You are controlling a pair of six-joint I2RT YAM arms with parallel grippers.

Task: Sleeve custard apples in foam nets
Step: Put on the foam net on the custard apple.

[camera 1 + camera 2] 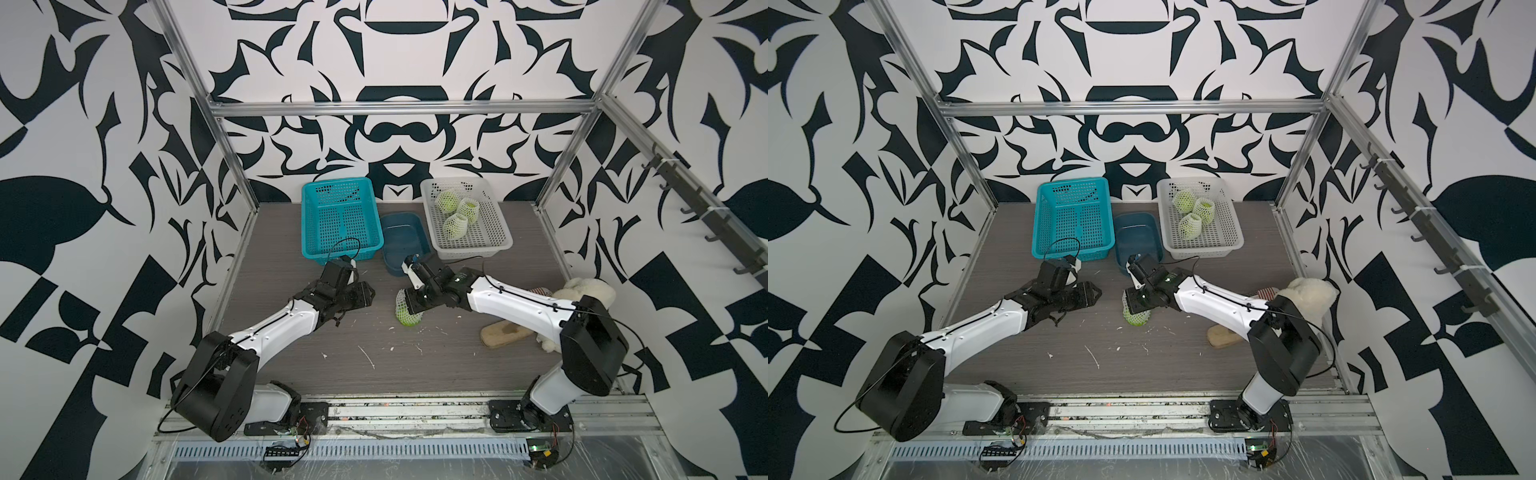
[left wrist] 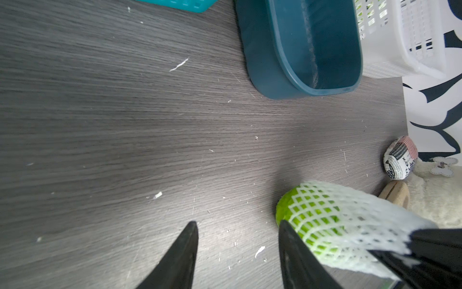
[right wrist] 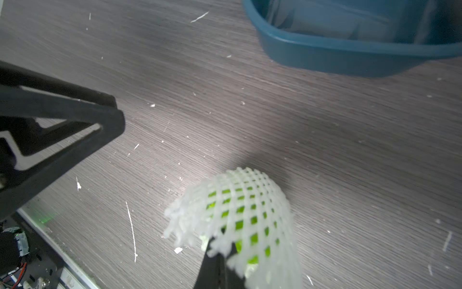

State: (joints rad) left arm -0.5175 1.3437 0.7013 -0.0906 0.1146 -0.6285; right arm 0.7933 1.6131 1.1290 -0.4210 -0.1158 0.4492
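One custard apple [image 2: 295, 212] is only partly sleeved. It seems to rest on the table [image 1: 436, 365] on the arm-base side of the dark blue tub [image 1: 390, 222], near it. Its bright green, bumpy end pokes bare out of the foam net [image 2: 350, 220], whose white diamond mesh stretches over the rest and trails off as a slack tail.

We read the net's long axis as running from that bare end back to the right gripper [image 3: 217, 252], whose jaws are pressed together on the frayed tail. The right arm is therefore the nearer one and already holds the work.

The left gripper [image 2: 237, 225] hovers on the fruit's far side from that pinch, its jaws half spread and empty. One finger lies just beside the bare end, though we cannot tell if it touches.

We judge that the coming move turns on this line-up: the fruit has to be braced while the net is drawn along its axis.

Beyond the tub, just beside it on the robot's right, the white basket [image 1: 469, 248] holds three sleeved custard apples [image 1: 456, 224].
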